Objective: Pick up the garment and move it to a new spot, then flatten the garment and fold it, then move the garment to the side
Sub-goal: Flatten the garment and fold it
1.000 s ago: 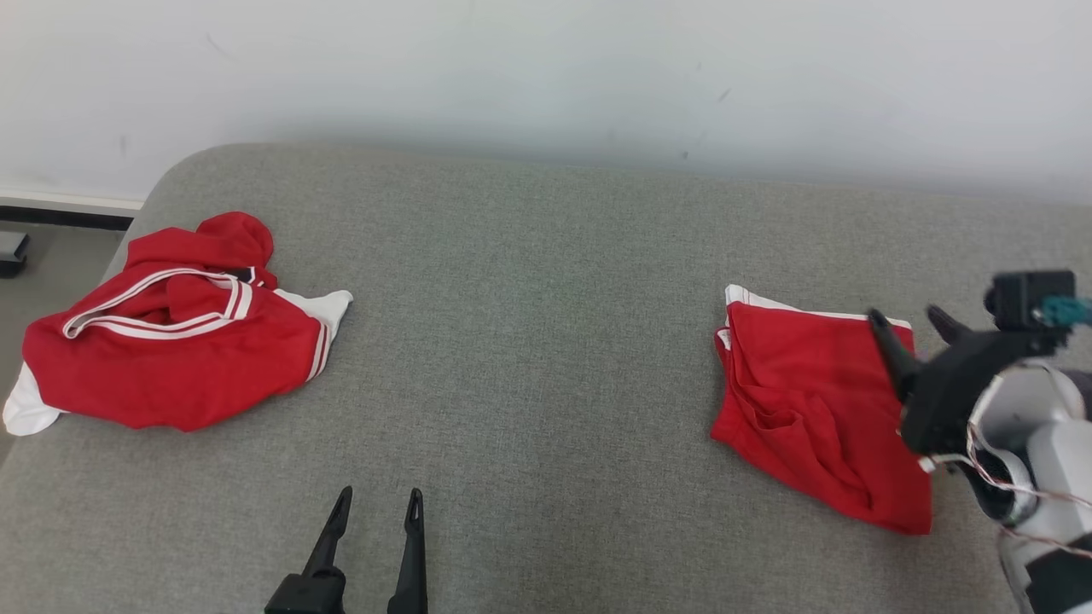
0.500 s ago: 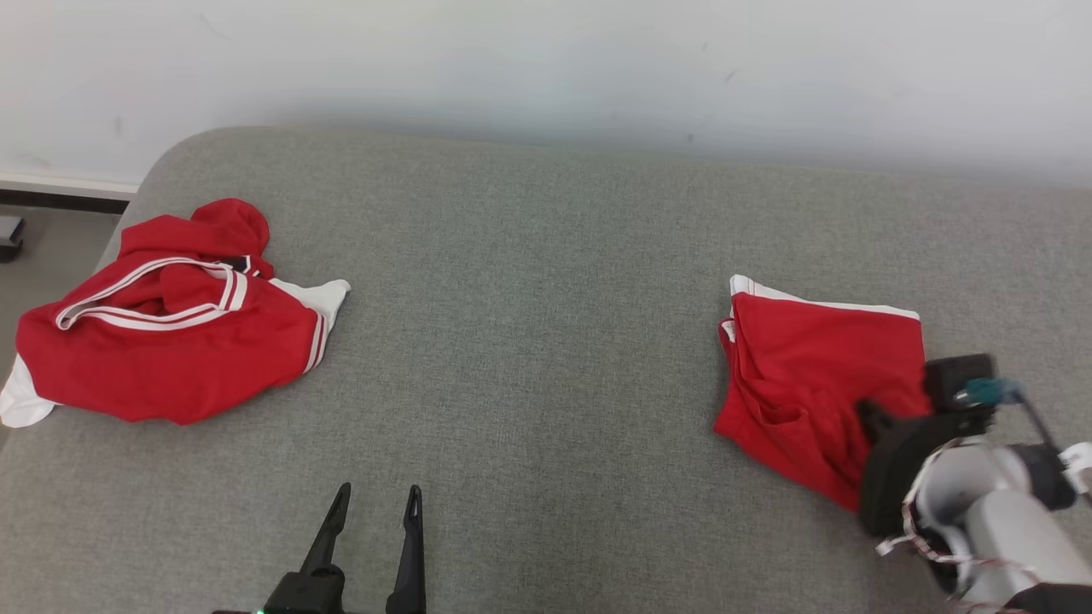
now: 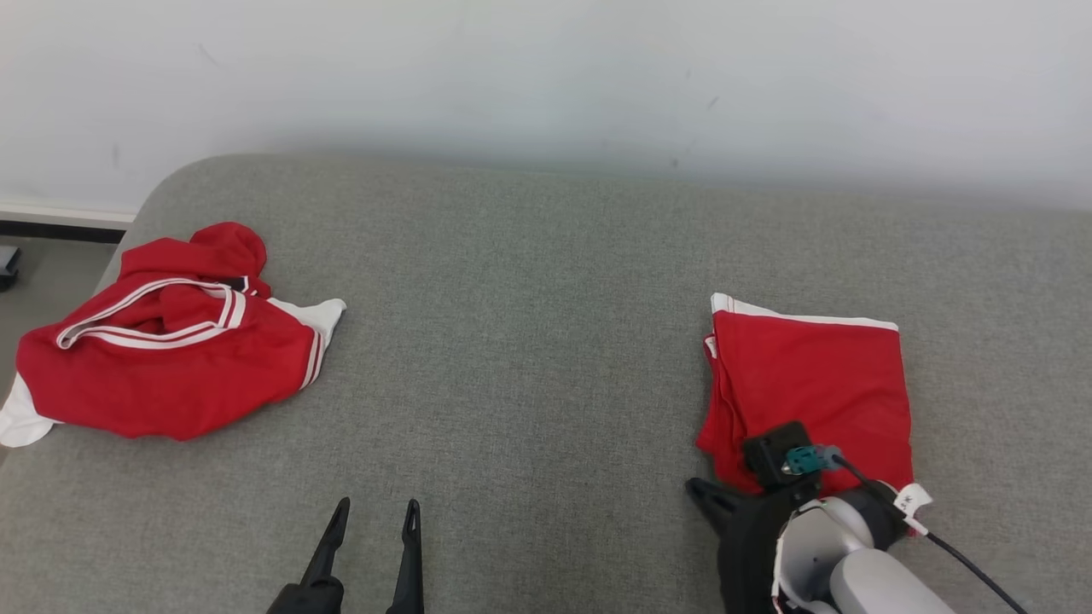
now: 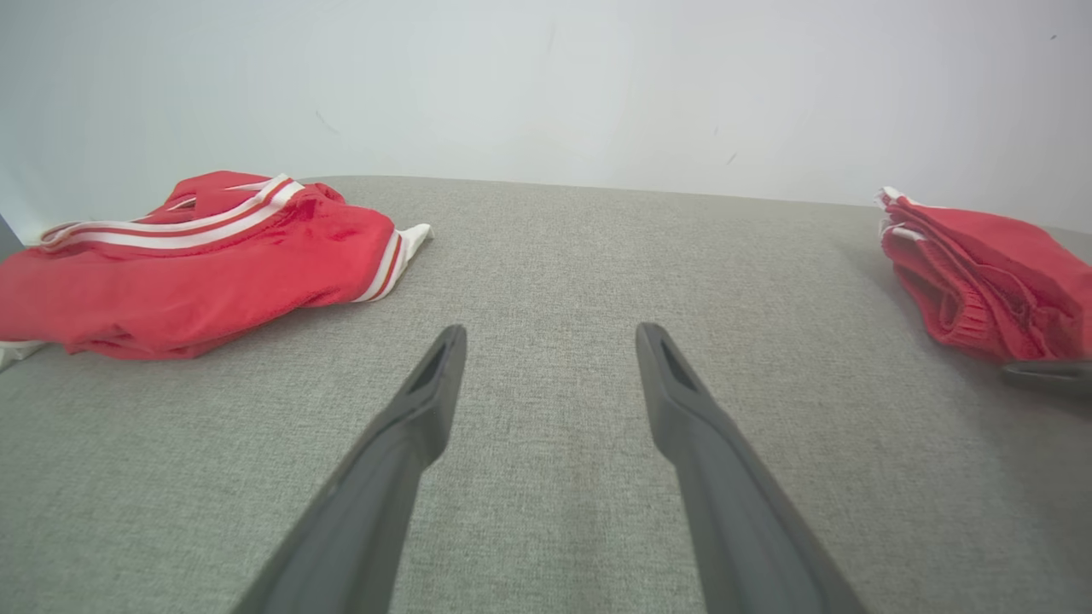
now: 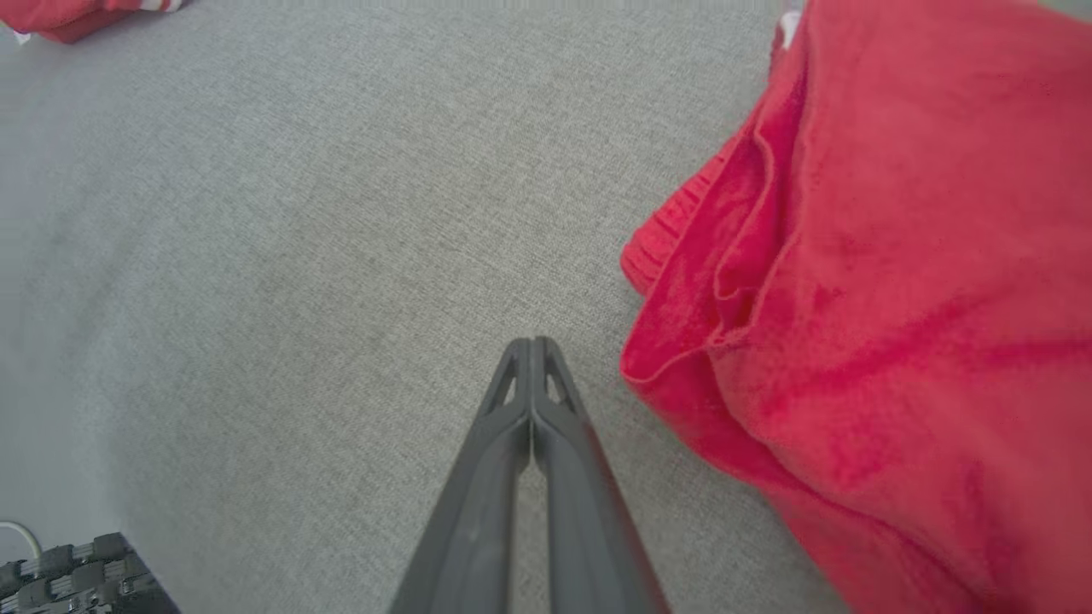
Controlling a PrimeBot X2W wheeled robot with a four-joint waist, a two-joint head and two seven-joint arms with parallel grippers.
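- Right pincer [image 3: 699,493]: fingers pressed together with nothing between them, tips low over the grey fabric-covered worktop [image 3: 529,341], just beside the near left corner of the folded red garment [image 3: 810,384]; in the right wrist view the closed tips [image 5: 531,343] lie clear of the cloth edge [image 5: 896,256].
- Folded red garment: a flat rectangle on the right part of the worktop, white band along its far edge, layered folds on its left side [image 4: 990,264].
- Left pincer [image 3: 377,507]: fingers spread and empty, above bare fabric at the near edge [image 4: 550,333].
- Crumpled red garment with white stripes [image 3: 162,358]: at the far left corner, well apart from the folded one [image 4: 196,256].
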